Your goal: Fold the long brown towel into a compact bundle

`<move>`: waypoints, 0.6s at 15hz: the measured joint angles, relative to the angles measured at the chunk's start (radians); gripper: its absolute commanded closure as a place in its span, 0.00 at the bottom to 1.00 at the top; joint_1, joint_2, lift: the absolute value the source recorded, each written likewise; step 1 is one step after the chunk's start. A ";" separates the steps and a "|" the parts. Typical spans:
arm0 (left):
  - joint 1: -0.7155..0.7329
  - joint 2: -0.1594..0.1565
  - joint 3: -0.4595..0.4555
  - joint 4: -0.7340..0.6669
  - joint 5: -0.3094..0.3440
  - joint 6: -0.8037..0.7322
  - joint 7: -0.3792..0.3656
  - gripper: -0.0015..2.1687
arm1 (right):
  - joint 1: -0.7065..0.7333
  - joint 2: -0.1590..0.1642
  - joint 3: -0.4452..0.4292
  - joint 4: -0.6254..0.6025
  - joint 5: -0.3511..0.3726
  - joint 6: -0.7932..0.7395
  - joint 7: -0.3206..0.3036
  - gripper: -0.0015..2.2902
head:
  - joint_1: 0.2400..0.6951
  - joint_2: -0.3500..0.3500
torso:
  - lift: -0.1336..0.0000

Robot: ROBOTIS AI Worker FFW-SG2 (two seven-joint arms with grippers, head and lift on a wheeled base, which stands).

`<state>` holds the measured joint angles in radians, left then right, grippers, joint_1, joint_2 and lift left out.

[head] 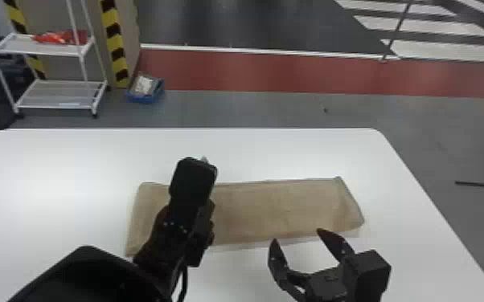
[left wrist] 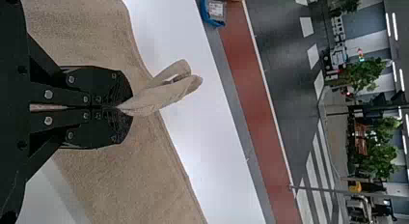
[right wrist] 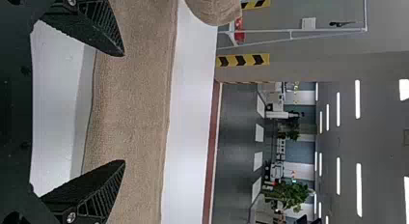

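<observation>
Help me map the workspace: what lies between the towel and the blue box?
In the head view, white tabletop beyond the towel, then grey floor up to the blue box.

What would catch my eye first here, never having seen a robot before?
Probably the long brown towel, stretched across the white table. Next, the black left gripper, shut on a pinched bit of it, and the right gripper, gaping open by the towel's near edge.
</observation>
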<state>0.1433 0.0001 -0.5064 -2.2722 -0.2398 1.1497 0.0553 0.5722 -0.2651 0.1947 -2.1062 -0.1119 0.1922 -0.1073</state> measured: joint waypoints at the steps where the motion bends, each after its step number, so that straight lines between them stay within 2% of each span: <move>1: 0.003 0.000 -0.027 0.029 0.001 -0.026 0.023 0.00 | -0.003 0.001 -0.004 0.003 -0.003 0.001 0.000 0.04 | 1.00 0.24 | 0.11; 4: 0.005 0.000 -0.079 0.085 -0.001 -0.090 0.042 0.02 | -0.013 0.007 -0.015 0.006 -0.016 0.010 0.001 0.04 | 1.00 0.18 | 0.11; 9: 0.026 0.000 -0.079 0.064 0.000 -0.127 0.048 0.02 | -0.035 0.019 -0.013 0.008 -0.017 0.060 0.016 0.04 | 1.00 0.17 | 0.11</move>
<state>0.1694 0.0000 -0.5856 -2.2082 -0.2393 1.0229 0.1036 0.5372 -0.2459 0.1818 -2.0987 -0.1288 0.2525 -0.0914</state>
